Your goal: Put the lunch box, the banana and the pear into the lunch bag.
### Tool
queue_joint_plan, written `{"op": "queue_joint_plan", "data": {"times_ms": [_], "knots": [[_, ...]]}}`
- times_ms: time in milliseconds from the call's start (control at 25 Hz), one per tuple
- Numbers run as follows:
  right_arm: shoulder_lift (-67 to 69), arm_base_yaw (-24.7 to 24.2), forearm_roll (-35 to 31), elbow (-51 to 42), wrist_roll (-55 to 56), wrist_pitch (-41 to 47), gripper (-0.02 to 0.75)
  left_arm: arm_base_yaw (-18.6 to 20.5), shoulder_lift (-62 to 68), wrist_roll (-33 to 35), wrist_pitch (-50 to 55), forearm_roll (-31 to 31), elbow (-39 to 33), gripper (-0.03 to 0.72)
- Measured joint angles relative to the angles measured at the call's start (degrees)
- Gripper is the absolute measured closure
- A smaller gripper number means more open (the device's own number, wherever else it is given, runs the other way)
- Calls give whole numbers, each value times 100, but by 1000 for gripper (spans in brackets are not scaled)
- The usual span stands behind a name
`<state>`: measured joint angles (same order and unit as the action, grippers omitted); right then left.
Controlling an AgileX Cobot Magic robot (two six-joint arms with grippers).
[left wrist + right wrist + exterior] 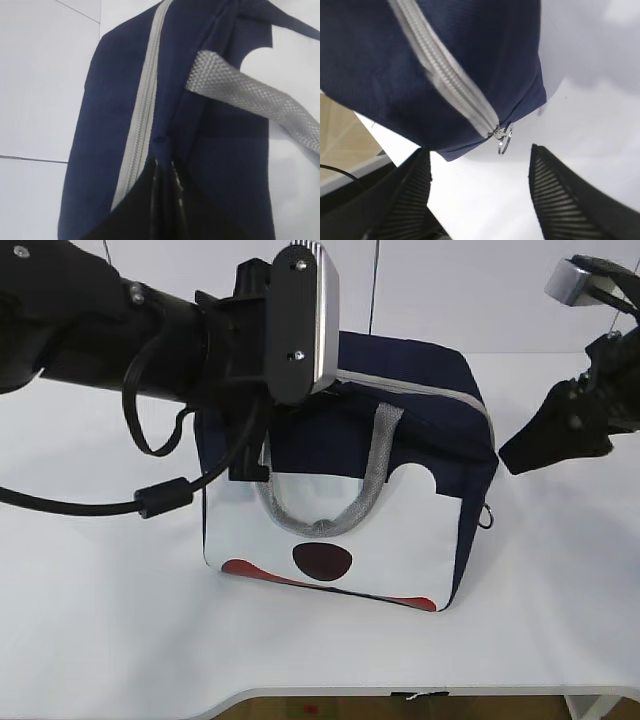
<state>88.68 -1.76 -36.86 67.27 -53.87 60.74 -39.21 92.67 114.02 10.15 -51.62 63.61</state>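
Observation:
The navy lunch bag [420, 430] stands on the white table with its white side [400, 550] facing me and its grey zipper [445, 75] run shut to the corner. My left gripper [165, 162] is shut, pinching a fold of the bag's navy top fabric beside the zipper [142, 115]; in the exterior view the wrist camera hides it. My right gripper [480, 150] stands open just off the bag's right end, the ring pull [504, 142] hanging free beyond its fingers. From outside, that gripper [515, 452] hovers right of the bag. The lunch box, banana and pear are out of view.
A grey webbing handle [375, 475] droops over the bag's white side. The left arm's black cable [160, 498] loops low at the bag's left. The white table [100, 620] ends at its front edge near the bottom of the exterior view.

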Motion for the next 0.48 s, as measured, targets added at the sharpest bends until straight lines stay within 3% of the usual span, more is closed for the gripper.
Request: {"op": "queue_joint_plan", "data": {"times_ms": [480], "knots": [[-22,0,7,169,-2053,-274,245,0,12,0,0,0,0,692]]}}
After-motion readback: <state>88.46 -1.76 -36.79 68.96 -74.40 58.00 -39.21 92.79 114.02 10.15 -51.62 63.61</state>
